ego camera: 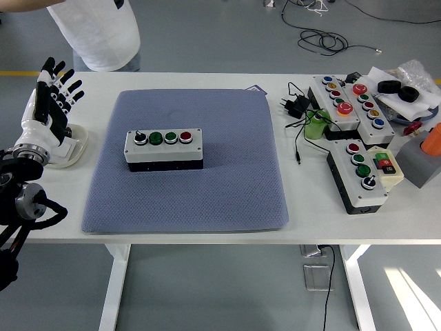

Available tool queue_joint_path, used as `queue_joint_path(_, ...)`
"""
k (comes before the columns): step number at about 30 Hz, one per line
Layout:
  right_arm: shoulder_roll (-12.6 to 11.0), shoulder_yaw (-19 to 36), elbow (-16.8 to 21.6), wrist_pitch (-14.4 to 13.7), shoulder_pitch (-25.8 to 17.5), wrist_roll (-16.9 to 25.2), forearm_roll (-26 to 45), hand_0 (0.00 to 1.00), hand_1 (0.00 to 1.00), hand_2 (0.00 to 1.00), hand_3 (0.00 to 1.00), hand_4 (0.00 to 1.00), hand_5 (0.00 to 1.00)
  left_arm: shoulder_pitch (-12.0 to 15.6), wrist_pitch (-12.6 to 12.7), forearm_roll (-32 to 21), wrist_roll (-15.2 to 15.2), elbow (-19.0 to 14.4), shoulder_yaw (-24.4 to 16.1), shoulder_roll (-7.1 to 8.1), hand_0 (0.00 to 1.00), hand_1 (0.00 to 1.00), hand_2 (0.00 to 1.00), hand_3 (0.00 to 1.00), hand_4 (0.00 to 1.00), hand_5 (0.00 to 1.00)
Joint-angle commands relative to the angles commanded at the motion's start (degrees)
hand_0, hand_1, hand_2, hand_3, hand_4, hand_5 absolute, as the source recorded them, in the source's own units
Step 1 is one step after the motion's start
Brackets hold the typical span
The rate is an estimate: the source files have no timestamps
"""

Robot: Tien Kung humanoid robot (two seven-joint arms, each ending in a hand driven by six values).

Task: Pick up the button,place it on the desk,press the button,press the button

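Observation:
A grey button box [163, 149] with a black knob, two green buttons and a red button lies on the blue-grey mat [207, 200], left of the mat's middle. My left hand [52, 93] is raised at the table's left edge, white and black fingers spread, holding nothing, well left of the box. My right hand is out of view.
Several other button boxes [358, 174] [346, 104], a green cup [317, 125], a plug with cable [296, 105] and clutter fill the table's right side. A white dish [72, 152] sits under my left hand. A person in a white shirt [96, 34] stands at the far left top.

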Motion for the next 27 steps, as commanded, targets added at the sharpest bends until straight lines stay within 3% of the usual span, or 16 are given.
queue_joint_path(27, -0.1, -0.6, 0.0, 0.2, 0.4, 0.1, 0.4, 0.787, 0.797, 0.817, 0.751, 0.412, 0.479, 1.5, 0.8, -0.1, -0.5, -0.2, -0.4, 0.53, 0.851, 0.872, 0.919, 0.902, 0.658, 0.998)
